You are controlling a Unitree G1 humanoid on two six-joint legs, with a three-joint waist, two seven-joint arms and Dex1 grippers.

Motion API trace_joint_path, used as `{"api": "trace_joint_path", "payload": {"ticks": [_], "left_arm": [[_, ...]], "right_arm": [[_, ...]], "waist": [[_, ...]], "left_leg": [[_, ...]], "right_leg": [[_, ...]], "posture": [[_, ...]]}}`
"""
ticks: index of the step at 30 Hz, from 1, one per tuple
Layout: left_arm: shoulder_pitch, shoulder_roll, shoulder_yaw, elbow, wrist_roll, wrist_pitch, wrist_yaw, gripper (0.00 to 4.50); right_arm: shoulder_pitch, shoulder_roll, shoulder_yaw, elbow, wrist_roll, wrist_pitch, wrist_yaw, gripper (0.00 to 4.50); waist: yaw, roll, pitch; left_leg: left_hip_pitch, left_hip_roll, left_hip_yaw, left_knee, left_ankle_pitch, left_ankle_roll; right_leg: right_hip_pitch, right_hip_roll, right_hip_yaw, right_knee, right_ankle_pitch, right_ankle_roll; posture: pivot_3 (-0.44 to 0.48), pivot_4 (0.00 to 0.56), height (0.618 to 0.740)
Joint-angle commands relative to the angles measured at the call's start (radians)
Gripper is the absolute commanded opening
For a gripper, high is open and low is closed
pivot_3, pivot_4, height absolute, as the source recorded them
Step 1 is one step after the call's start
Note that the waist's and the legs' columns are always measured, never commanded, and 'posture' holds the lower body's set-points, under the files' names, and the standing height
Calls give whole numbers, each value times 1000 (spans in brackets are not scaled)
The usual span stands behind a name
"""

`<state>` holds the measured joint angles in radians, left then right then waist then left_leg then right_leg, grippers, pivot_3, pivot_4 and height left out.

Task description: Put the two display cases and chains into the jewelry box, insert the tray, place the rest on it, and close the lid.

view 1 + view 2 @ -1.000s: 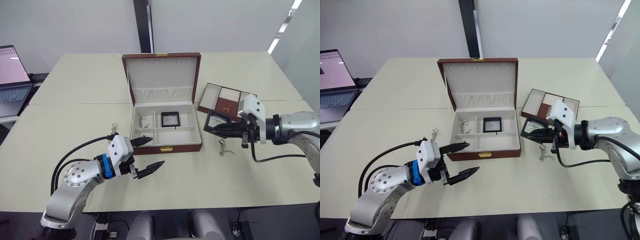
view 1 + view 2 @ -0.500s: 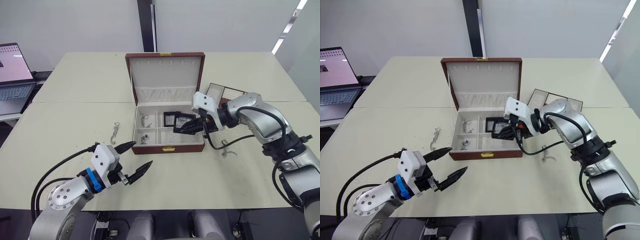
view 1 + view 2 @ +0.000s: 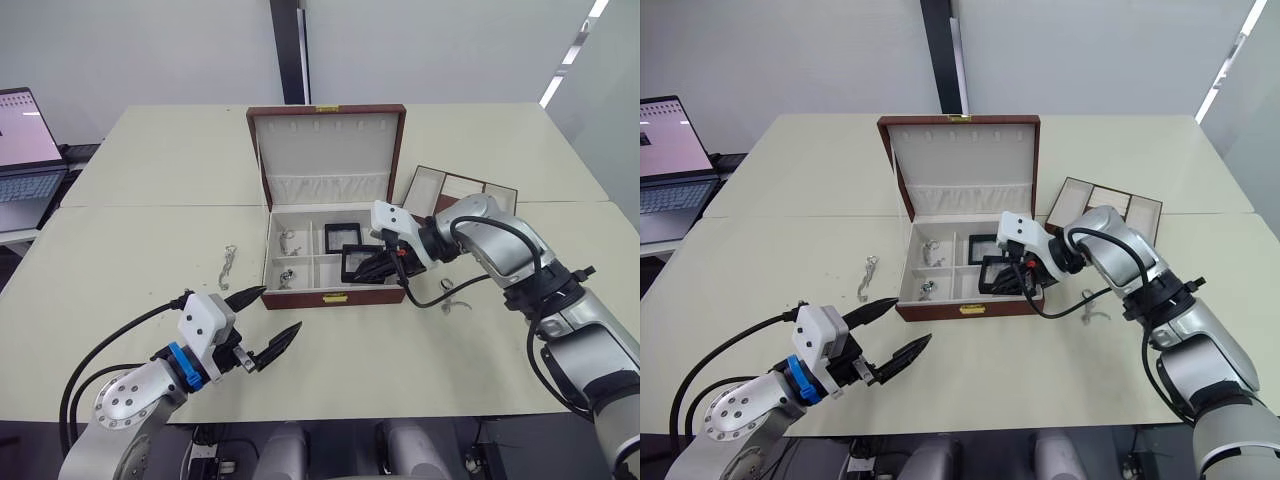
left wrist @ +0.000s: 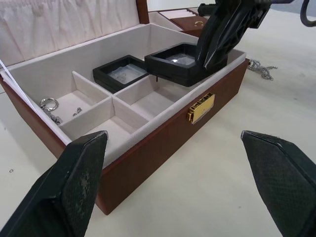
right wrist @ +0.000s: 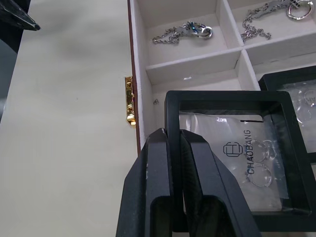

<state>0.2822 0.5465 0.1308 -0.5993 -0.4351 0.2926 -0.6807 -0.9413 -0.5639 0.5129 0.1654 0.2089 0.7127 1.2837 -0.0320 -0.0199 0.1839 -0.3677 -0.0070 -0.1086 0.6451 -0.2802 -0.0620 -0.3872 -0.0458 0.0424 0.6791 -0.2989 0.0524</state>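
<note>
While the right hand [image 3: 372,266] reached in over the front right of the open jewelry box [image 3: 335,297], it pinched the near frame edge of the second display case [image 5: 232,150] between fingers closed down narrow. This case hung tilted over the front right compartment, apparently not yet seated; whether its lower edge touched the divider could not be told. Directly behind it, the first display case [image 3: 341,236] lay flat in the rear right compartment. Two chains [image 5: 183,32] lay in the left compartments, one behind the other. From the hand, the vacant cream floor lay straight below, so the coming move was judged a short lowering and release, with the case kept square to the compartment walls. Close by the front left corner of the box, the left hand [image 3: 262,328] hovered above the worktop [image 3: 430,370] with fingers spread wide, holding nothing. Loose chains remained on the worktop at either side [image 3: 229,265] [image 3: 452,303], and the tray [image 3: 462,188] sat beyond the right arm. Upright at the rear stood the lid [image 3: 327,150].
</note>
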Motion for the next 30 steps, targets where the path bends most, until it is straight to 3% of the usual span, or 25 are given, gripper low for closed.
{"api": "trace_joint_path", "payload": {"ticks": [1,6,8,16,23,30], "left_arm": [[6,0,-1,-45,3,-21,5,4500],[12,1,-3,-46,4,-24,6,4500],[11,1,-5,-44,6,-24,6,4500],[-6,3,0,-30,-5,-14,1,4500],[-53,25,35,14,-38,24,-11,4500],[-136,78,130,130,-76,78,-13,4500]], "right_arm": [[-7,11,-12,-6,-11,-15,11,9],[-10,18,-23,-5,-10,-6,21,9],[-15,22,-31,-3,-6,-2,22,704],[-37,31,-109,-8,37,8,21,2567],[48,8,-321,-67,134,6,-53,4440],[353,-46,-562,-183,182,-101,-190,4440]], "waist": [[0,0,0],[0,0,0],[0,0,0],[0,0,0],[2,0,0],[3,0,0]], "left_leg": [[0,0,0,0,0,0],[0,0,0,0,0,0],[0,0,0,0,0,0],[0,0,0,0,0,0],[0,0,0,0,0,0],[-2,-1,0,0,0,0]], "right_leg": [[0,0,0,0,0,0],[0,0,0,0,0,0],[0,0,0,0,0,0],[0,0,0,0,0,0],[0,0,0,0,0,0],[0,0,0,0,0,0]], "posture": [[0,150,740],[0,150,740],[0,150,740],[0,150,740],[0,150,740],[0,150,740]]}}
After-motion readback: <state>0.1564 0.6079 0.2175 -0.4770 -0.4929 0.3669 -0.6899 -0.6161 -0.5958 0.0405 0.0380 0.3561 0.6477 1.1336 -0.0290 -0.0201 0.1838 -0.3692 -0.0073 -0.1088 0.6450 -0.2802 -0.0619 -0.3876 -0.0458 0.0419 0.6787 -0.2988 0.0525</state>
